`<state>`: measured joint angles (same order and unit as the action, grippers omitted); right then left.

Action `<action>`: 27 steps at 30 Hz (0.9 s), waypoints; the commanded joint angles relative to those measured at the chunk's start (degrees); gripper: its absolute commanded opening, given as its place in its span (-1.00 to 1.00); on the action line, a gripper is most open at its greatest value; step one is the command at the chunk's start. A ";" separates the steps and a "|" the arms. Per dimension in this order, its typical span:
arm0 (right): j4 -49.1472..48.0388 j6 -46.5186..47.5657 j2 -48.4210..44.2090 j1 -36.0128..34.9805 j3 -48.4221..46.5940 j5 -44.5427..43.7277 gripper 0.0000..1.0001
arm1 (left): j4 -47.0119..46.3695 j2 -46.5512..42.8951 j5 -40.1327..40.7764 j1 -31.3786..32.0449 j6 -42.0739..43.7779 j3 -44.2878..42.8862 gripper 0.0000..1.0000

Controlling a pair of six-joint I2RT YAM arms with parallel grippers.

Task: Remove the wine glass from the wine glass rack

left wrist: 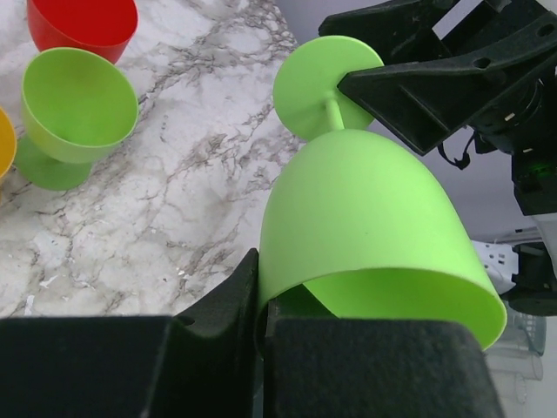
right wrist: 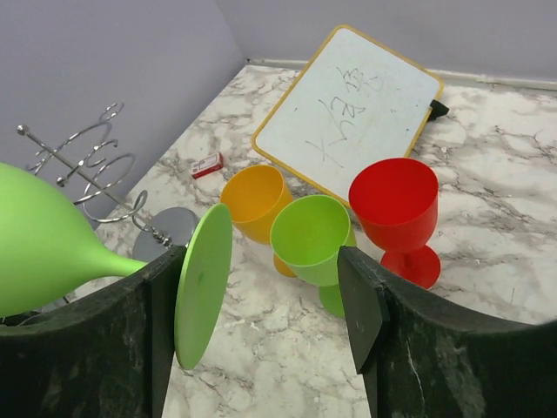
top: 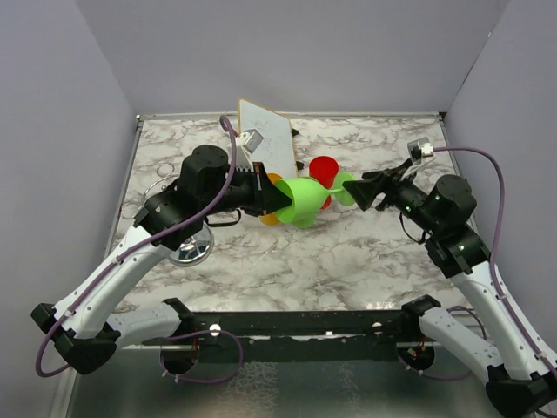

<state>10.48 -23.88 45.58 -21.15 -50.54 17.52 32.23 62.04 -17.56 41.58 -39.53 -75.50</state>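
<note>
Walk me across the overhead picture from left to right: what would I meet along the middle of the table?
chrome wine glass rack → left gripper → green wine glass, lying sideways in the air → right gripper

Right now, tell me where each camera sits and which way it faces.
Top external: above and behind the bases, looking down on the marble table; both arms show.
Left wrist: behind the left gripper, facing the green wine glass it pinches and the right gripper beyond; own fingers show.
Right wrist: behind the right gripper, facing the whiteboard and chrome rack; own open fingers show.
Shared: all three see that wine glass.
</note>
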 commanded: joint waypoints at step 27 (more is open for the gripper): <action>4.84 2.70 -4.92 0.67 -3.85 -12.35 0.86 | 33.12 2.44 9.72 0.47 11.66 -2.14 -1.00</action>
<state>12.86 -22.87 42.37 -20.60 -51.00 12.64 55.22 61.95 -14.31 41.50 -32.47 -75.44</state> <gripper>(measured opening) 0.926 0.031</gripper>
